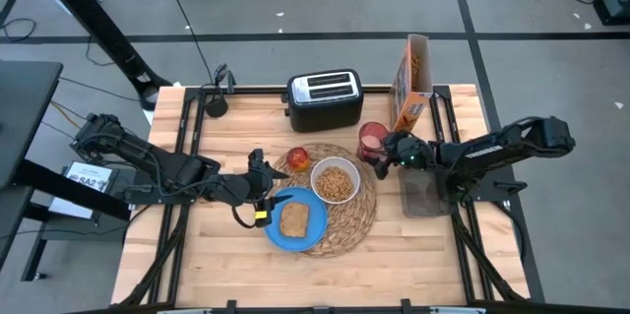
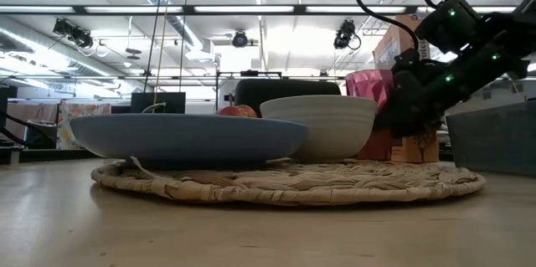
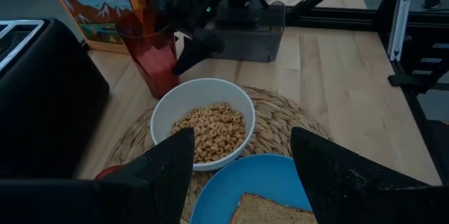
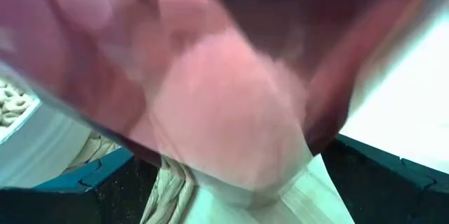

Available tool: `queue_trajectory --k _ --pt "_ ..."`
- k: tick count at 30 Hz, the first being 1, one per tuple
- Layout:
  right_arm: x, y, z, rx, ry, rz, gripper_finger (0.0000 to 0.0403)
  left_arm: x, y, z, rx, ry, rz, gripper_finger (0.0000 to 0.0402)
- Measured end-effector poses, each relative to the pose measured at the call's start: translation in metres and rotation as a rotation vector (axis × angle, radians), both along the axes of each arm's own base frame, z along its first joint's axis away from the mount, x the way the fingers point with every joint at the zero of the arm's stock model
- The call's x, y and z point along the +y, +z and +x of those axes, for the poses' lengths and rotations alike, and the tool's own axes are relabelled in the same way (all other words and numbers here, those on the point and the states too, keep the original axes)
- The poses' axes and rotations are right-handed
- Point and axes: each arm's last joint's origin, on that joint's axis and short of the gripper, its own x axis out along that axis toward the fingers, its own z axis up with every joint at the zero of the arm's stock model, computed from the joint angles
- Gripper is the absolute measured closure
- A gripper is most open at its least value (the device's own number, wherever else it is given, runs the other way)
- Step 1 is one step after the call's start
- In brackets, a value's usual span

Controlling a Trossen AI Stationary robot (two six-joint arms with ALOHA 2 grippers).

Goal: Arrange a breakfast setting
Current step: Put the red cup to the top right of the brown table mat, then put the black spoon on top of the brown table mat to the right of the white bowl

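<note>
A round woven placemat [image 1: 359,218] lies mid-table. On it rest a blue plate [image 1: 276,233] with a toast slice [image 1: 293,219], a white bowl [image 1: 335,181] of cereal rings and a small red fruit [image 1: 298,159]. A pink cup [image 1: 372,138] stands upright on its base at the mat's far right edge. My left gripper [image 1: 263,192] is open and empty over the plate's left rim. My right gripper [image 1: 387,150] is open at the cup's right side, with the cup [image 4: 231,112] close between its spread fingers. No spoon is in view. My right gripper comes slanting down at the pink cup from the table's right. The cup fills the right wrist view and hides the fingertips, so I cannot tell whether they touch it. In the left wrist view one finger [image 3: 195,48] stands just beside the cup's wall [image 3: 151,52].
A black toaster [image 1: 325,98] stands at the far middle, with a cereal box [image 1: 413,83] upright to its right. A dark rectangular tray [image 1: 425,194] lies right of the mat under my right arm. Bare wood lies along the near edge.
</note>
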Motion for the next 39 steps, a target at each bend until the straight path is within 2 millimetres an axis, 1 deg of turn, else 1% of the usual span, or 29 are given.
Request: queue_trajectory --k 5,8,16,24,27,32,36,39 --pt "0.0 0.002 -0.005 0.028 0.015 0.016 0.001 0.0 0.0 0.0 0.0 0.0 0.001 0.0159" --pt "0.0 0.006 -0.004 0.061 0.016 0.022 0.0009 0.0 0.0 0.0 0.0 0.001 -0.001 0.0159" --pt "0.0 0.026 -0.001 0.141 0.054 0.014 0.0009 0.001 0.0 0.0 -0.003 0.009 -0.013 0.0159" --pt "0.003 0.047 -0.01 0.191 0.077 0.089 0.0009 0.0 0.0 0.0 -0.003 -0.001 -0.062 0.0159" --pt "0.005 0.06 -0.015 0.209 0.091 0.109 0.0009 -0.001 0.0 0.0 -0.005 -0.004 -0.098 0.0159" --pt "0.009 0.087 -0.024 0.244 0.148 0.165 0.0012 0.0 0.0 0.001 -0.005 0.001 -0.155 0.0159" --pt "0.013 0.115 -0.032 0.243 0.225 0.235 0.0031 0.007 -0.001 0.004 0.0 0.005 -0.225 0.0169" --pt "0.019 0.14 -0.035 0.172 0.308 0.278 0.0055 0.015 0.001 0.009 -0.011 -0.015 -0.271 0.0188"
